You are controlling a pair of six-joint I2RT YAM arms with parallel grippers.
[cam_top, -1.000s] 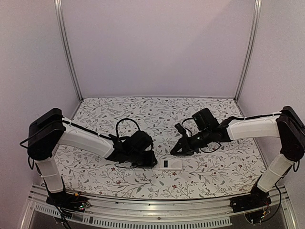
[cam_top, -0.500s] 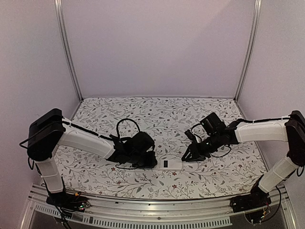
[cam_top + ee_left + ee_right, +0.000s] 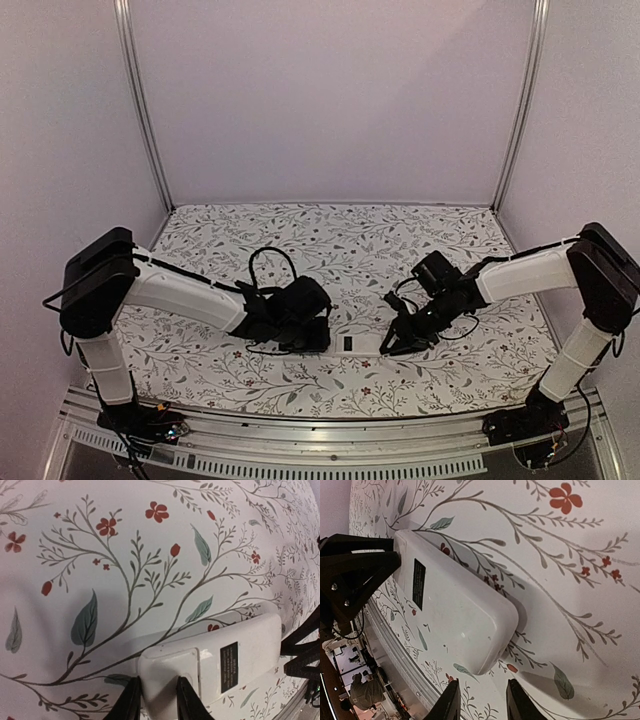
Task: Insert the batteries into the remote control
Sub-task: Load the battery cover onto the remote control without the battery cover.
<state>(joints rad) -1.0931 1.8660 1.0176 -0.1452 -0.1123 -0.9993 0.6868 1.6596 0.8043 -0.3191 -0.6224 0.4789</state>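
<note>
The remote control [image 3: 366, 346] lies flat on the flowered counter [image 3: 300, 240], near its front edge. Its plain white back faces up, with a small dark rectangle on it.

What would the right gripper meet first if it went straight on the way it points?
Most likely the rounded end of the flat white rectangular remote control, lying just ahead of the right gripper; depth is unclear, so it might pass above.

I see the remote control [image 3: 362, 345] plain white on its back, with a small black label [image 3: 229, 666] on it; under the remote the tablecloth [image 3: 330, 240] is white, printed with grey-green leafy twigs and small red flowers
</note>
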